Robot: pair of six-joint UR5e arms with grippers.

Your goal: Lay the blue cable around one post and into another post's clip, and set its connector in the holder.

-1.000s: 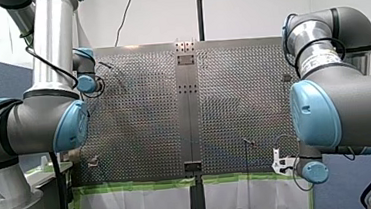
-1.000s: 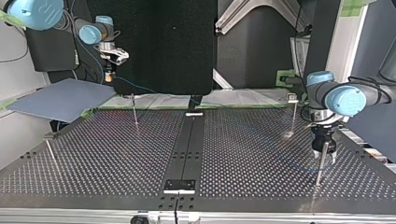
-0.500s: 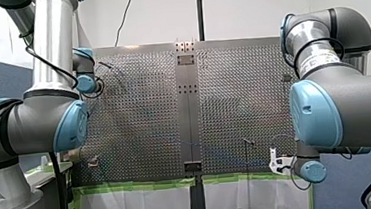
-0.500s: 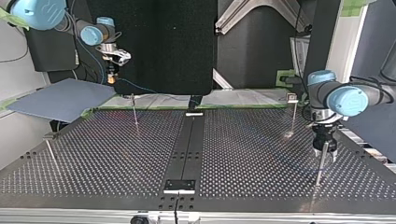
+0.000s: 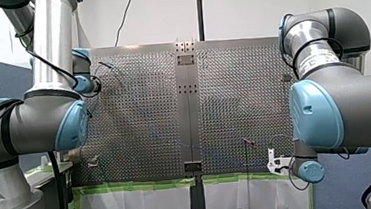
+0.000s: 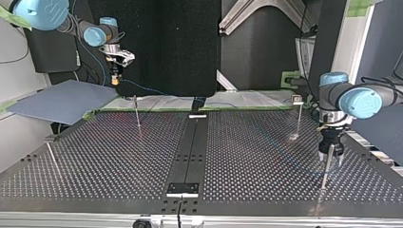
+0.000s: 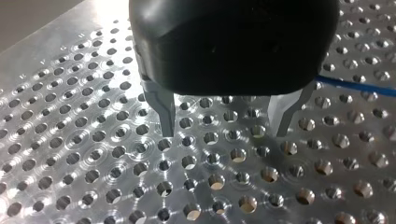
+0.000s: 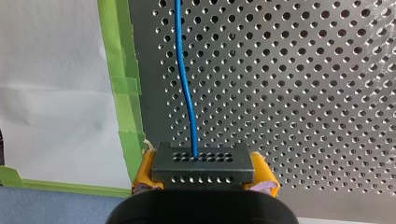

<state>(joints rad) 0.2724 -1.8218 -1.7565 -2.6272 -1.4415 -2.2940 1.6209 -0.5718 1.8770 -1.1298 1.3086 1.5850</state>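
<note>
The right gripper [image 8: 204,173] pinched the black connector [image 8: 203,161] near the taped edge of the table [image 8: 303,93]. The blue cable [image 8: 185,79] ran over the table. The left gripper [image 7: 224,126] stood spread just above the table.

Yellow pads [image 8: 143,171] of my right tool [image 8: 203,179] clamp a black rectangular connector [image 8: 203,163]; its thin blue cable [image 8: 185,84] runs ahead over the perforated metal counter [image 8: 303,93] beside green tape [image 8: 122,84].

Slim posts [image 6: 137,114] stand well apart across the table [image 6: 247,161].
</note>
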